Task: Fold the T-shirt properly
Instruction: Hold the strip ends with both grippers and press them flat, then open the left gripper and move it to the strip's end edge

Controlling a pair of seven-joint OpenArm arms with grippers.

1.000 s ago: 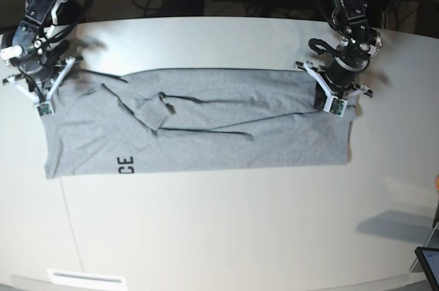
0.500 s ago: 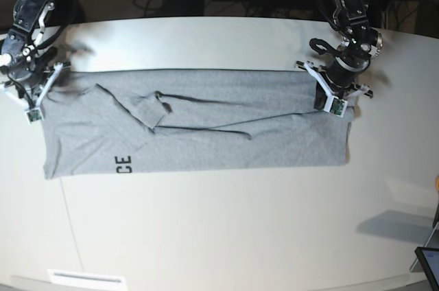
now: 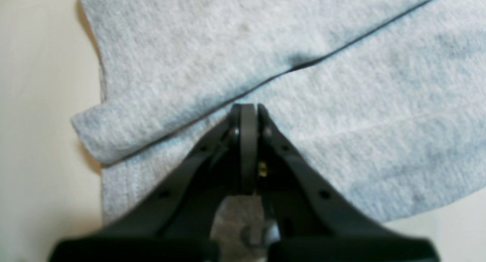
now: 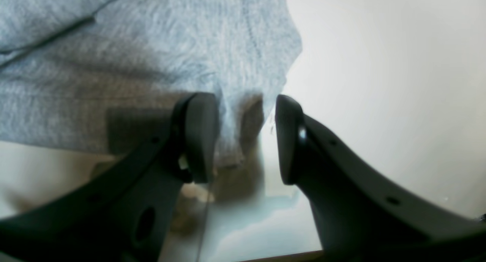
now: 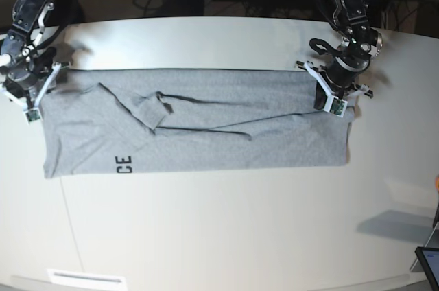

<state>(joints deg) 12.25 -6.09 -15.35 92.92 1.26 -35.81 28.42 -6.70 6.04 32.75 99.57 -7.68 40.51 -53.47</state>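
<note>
- Your pale, rounded-edge table (image 5: 226, 236) carried everything.
- Your heather-grey cotton T-shirt (image 5: 206, 133) lay flat across the table as a long folded band, with black letters "CE" (image 5: 124, 164) showing near its front edge.
- Your left gripper (image 3: 247, 109) had its jaws pressed together, its tips against a fold of the grey fabric; whether it pinched any cloth could not be told.
- Your right gripper (image 4: 246, 136) stood partly open at the band's other end, a corner of the shirt hanging loose between its black fingers (image 4: 199, 136).
</note>
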